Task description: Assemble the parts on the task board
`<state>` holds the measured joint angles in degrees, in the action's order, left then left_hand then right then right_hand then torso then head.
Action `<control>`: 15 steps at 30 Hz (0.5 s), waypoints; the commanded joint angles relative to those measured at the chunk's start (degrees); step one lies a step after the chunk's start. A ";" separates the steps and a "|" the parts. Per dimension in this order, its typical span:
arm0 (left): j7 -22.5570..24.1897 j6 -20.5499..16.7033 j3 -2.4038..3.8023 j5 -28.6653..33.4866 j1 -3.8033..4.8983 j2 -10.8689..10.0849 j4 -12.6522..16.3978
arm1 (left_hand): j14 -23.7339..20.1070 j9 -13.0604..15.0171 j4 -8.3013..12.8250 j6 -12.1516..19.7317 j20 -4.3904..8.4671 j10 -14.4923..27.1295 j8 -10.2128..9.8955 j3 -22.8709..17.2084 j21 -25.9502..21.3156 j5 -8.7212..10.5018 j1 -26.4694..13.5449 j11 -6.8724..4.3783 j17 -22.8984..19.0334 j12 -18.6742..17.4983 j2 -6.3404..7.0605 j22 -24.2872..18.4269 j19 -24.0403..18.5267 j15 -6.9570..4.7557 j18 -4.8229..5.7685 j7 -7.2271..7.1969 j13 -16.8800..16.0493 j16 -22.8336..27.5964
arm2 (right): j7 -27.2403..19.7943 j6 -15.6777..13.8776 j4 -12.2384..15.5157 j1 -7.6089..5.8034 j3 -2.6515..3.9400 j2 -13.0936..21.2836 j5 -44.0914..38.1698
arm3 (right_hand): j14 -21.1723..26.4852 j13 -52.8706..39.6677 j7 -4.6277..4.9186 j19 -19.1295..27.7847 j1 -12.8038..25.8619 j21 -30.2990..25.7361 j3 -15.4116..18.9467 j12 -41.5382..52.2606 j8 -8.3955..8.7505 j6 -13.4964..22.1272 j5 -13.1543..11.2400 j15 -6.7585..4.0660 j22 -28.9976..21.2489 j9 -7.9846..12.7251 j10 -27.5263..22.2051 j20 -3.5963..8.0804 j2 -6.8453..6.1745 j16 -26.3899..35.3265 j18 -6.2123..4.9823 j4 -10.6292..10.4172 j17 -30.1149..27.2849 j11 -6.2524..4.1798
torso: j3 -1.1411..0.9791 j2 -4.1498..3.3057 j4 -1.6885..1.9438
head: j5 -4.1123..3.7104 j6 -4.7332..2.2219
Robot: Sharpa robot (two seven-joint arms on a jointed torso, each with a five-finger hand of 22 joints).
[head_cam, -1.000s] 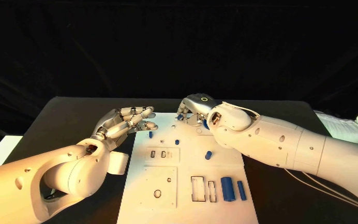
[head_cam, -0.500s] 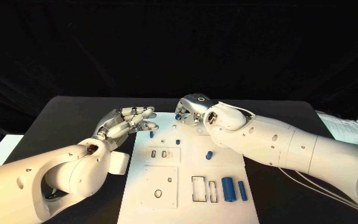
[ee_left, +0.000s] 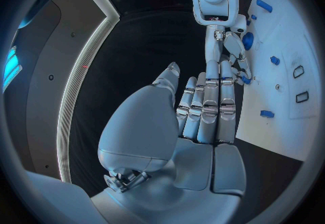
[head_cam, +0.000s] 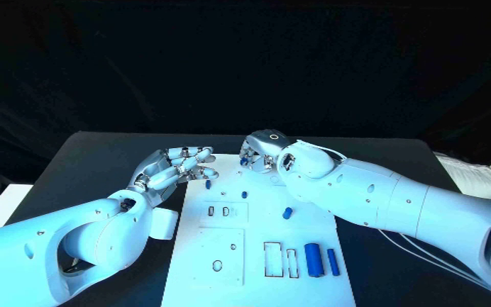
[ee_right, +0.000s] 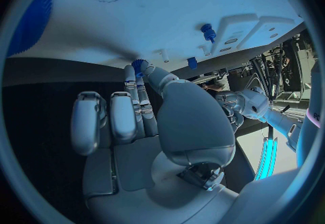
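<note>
Pinching a small blue part (ee_right: 138, 64) at the task board (head_cam: 256, 250)'s far edge, the right hand (head_cam: 261, 152) is setting it down. The left hand (head_cam: 174, 169) hovers, fingers loosely spread, empty. Next likely comes letting go of that part.

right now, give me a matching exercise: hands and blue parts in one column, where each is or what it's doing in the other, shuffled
1. left hand
2. right hand
3. big blue cylinder
4. loose blue peg

A. lies at the task board's near right corner
B. pinches a small blue part at the board's far end
C. lies mid-board
D. holds nothing, at the board's left edge

Pairs: 1-D, 2-B, 3-A, 4-C
</note>
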<state>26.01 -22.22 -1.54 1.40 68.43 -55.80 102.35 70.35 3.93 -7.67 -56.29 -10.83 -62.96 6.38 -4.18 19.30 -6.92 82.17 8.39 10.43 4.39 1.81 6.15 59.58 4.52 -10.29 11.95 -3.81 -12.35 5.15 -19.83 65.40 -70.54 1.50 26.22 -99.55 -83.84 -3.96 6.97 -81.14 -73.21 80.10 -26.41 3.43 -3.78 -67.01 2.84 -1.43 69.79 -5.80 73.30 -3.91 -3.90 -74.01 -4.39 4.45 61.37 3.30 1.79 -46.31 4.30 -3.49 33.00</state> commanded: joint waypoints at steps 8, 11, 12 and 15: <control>0.09 1.31 0.05 0.08 0.10 -0.01 0.17 | -0.23 -0.06 0.28 0.06 -0.15 0.12 -0.37 0.25 -0.42 0.12 -0.05 0.22 0.10 -0.32 -0.50 -0.08 0.04 0.40 -0.16 0.26 0.03 0.42 | 0.38 -0.58 -0.65 0.01 -0.11 -0.07 0.18 | 0.90 0.41 2.81 7.08 0.92 -6.79 4.71 0.02 0.32 11.24 -0.09 2.89 -12.32 2.12 -13.00 -2.82 -5.05 6.28 -1.74 -2.74 -10.33 3.36 | -0.02 -0.09 -0.03 | 0.12 -0.03; 0.05 1.32 0.05 0.08 0.10 -0.04 0.13 | -0.24 -0.06 0.29 0.07 -0.15 0.13 -0.39 0.25 -0.43 0.12 -0.05 0.22 0.11 -0.33 -0.50 -0.09 0.03 0.41 -0.16 0.26 0.03 0.44 | 0.30 -1.16 -0.16 0.01 -0.12 0.38 0.39 | 1.04 0.40 3.04 7.53 0.43 -7.41 6.14 0.14 0.29 11.84 -0.03 3.25 -13.23 2.09 -13.69 -2.92 -5.19 6.79 -2.04 -3.18 -11.07 3.41 | -0.06 -0.10 -0.05 | 0.12 -0.08; 0.03 1.32 0.05 0.08 0.11 -0.07 0.12 | -0.24 -0.06 0.30 0.07 -0.15 0.13 -0.39 0.25 -0.43 0.12 -0.05 0.22 0.12 -0.34 -0.50 -0.09 0.03 0.41 -0.16 0.27 0.03 0.45 | 0.24 -1.32 0.19 0.01 -0.12 0.71 0.51 | 0.95 0.38 3.12 7.48 -0.12 -7.50 6.84 0.24 0.23 11.80 -0.06 3.29 -13.29 2.04 -13.73 -3.00 -5.02 6.84 -2.04 -3.41 -11.16 3.48 | -0.06 -0.10 -0.06 | 0.12 -0.07; -0.01 1.32 0.06 0.10 0.11 -0.20 0.08 | -0.27 -0.06 0.32 0.10 -0.16 0.16 -0.44 0.27 -0.46 0.13 -0.04 0.24 0.14 -0.38 -0.48 -0.11 0.01 0.42 -0.16 0.28 0.03 0.49 | 0.10 -1.79 2.45 0.02 -0.08 2.68 1.49 | 0.35 0.18 3.18 6.85 -1.86 -7.29 8.32 0.99 -0.26 10.55 0.04 3.23 -12.72 1.74 -12.53 -3.08 -4.28 6.42 -1.96 -3.86 -10.59 3.38 | -0.09 -0.09 -0.17 | 0.08 -0.15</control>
<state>25.81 -22.10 -1.54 1.41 68.46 -55.99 102.35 70.15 3.93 -7.51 -56.29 -10.83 -62.96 6.15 -4.01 19.07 -6.92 82.17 8.39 10.50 4.39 1.81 6.09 59.57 4.72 -10.28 11.95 -3.81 -12.11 5.32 -20.38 67.07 -70.55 1.37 28.28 -98.98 -83.01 -3.70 10.09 -73.87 -74.47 72.74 -18.33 4.24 -3.79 -56.01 3.12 1.84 56.84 -3.97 60.25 -6.89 -8.20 -67.35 -5.74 0.55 50.55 6.74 1.75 -46.40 4.21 -3.37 32.92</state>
